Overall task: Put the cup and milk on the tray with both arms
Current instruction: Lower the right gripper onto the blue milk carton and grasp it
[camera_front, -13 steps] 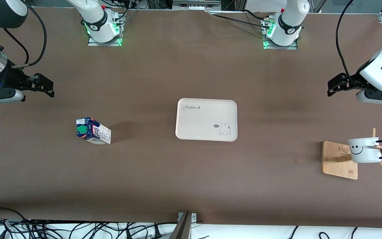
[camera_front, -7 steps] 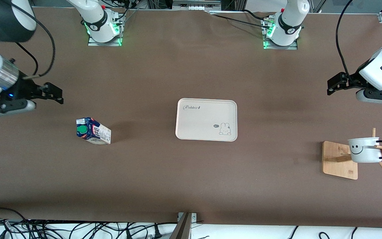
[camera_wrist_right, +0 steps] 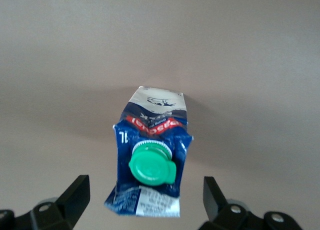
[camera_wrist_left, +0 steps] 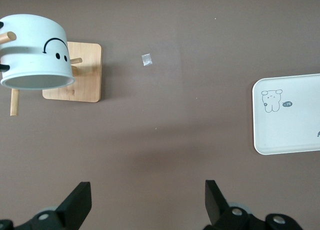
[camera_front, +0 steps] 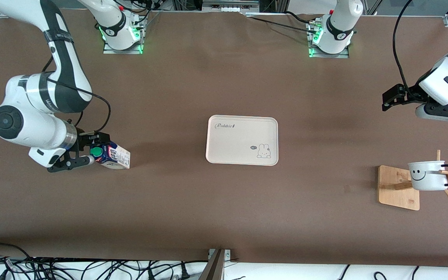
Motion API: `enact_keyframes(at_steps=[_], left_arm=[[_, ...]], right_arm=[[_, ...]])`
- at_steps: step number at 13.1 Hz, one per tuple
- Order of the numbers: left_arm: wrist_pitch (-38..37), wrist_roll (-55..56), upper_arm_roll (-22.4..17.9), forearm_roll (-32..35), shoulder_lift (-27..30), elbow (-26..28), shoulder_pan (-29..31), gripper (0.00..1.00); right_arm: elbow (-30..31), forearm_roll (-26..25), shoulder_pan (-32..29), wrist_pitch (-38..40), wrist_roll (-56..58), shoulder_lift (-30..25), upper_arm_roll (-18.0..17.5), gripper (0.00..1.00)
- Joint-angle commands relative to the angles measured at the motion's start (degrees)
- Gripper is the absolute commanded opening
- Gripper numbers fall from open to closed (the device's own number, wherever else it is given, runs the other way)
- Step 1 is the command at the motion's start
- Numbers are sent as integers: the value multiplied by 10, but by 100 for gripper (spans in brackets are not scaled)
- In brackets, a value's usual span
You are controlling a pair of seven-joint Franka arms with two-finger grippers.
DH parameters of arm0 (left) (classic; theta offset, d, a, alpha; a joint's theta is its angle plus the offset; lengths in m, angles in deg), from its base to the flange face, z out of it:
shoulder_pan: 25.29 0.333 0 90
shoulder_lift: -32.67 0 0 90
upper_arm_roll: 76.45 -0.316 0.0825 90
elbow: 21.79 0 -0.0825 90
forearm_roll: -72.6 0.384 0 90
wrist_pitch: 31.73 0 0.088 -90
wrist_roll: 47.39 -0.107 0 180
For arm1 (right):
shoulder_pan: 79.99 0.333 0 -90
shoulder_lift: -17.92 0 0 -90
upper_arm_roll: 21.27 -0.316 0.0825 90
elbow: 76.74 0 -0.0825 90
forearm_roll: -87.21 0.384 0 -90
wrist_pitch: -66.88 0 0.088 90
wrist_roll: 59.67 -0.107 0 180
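The milk (camera_front: 112,154), a dark-blue and white carton with a green cap, is on the table toward the right arm's end, its cap end toward my right gripper (camera_front: 90,150). That gripper is open, one finger on each side of the cap end, with gaps showing in the right wrist view (camera_wrist_right: 145,200) around the milk (camera_wrist_right: 150,155). The cream tray (camera_front: 235,144) lies mid-table. The white smiley cup (camera_front: 426,175) hangs on a wooden rack (camera_front: 397,190). My left gripper (camera_front: 388,100) is open and empty over bare table; its wrist view (camera_wrist_left: 148,202) shows the cup (camera_wrist_left: 35,54) and tray (camera_wrist_left: 287,130).
The rack's square wooden base (camera_wrist_left: 82,72) and pegs stand at the left arm's end, nearer the front camera than the left gripper. A small scrap of tape (camera_wrist_left: 146,59) lies on the table between rack and tray. Brown table surrounds the tray.
The right arm has swung down and toward the front camera, bringing its open gripper from above the table to the milk's cap end. The left gripper has barely moved.
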Motion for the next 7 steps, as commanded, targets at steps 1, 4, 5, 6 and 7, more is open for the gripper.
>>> enact_keyframes(at_steps=[1,4,5,6,7], left_arm=[[-15,-2,1,6,-7,-19,-3,100],[-15,-2,1,6,-7,-19,-3,100],[-15,-2,1,6,-7,-19,-3,100],[-15,-2,1,6,-7,-19,-3,100],[-15,-2,1,6,-7,-19,-3,100]], right_arm=[[-11,11,1,-1,5,9,0,100],[-11,12,1,-12,4,23,0,97],[-11,11,1,-11,5,25,0,86],[-11,11,0,-11,6,26,0,70],[-11,11,0,-12,6,26,0,57]])
